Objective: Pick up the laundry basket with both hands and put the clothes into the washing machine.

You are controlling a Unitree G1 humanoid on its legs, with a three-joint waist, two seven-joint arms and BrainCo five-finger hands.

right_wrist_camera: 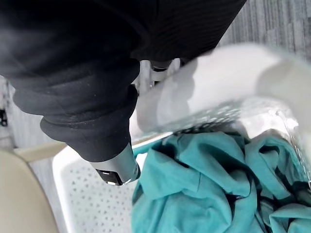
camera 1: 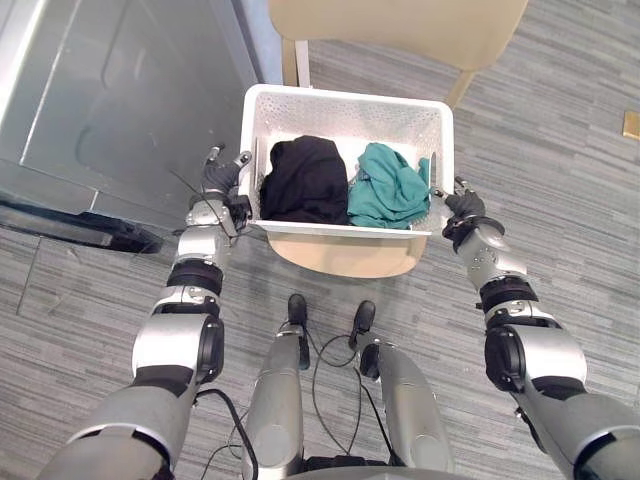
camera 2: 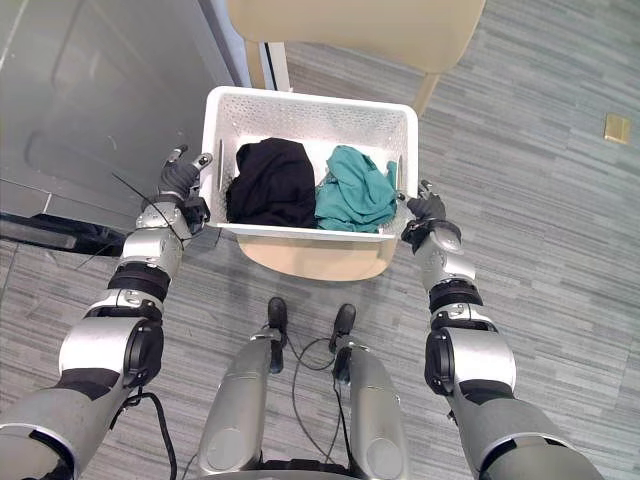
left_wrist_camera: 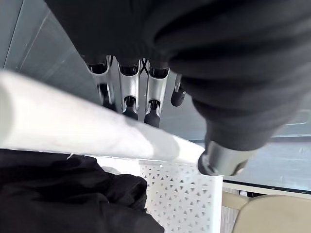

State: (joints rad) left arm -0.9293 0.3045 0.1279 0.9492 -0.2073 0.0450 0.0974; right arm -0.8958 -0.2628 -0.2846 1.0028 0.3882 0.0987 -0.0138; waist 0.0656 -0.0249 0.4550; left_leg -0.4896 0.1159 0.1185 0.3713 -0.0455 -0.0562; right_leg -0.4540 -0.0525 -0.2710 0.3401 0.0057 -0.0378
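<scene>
Clothes (camera 1: 305, 180) in white basket (camera 1: 345, 110)

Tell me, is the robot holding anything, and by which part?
Possibly the laundry basket: left hand at its left rim, right hand at its right rim. Whether either actually grips cannot be told.

Laundry basket (camera 1: 345, 112) over chair seat (camera 1: 345, 257). The seat's front edge shows past the basket's near rim, and the backrest (camera 1: 400, 25) is beyond the far rim.

In the basket, first garment (camera 1: 305, 180) lies by the left wall and second garment (camera 1: 388, 188) by the right wall. They touch mid-basket, both toward the near wall.

Left hand (camera 1: 220, 180) at left rim, right hand (camera 1: 464, 206) at right rim, each rim between thumb and fingers.

Flat panel (camera 1: 120, 90) stands left of basket.
</scene>
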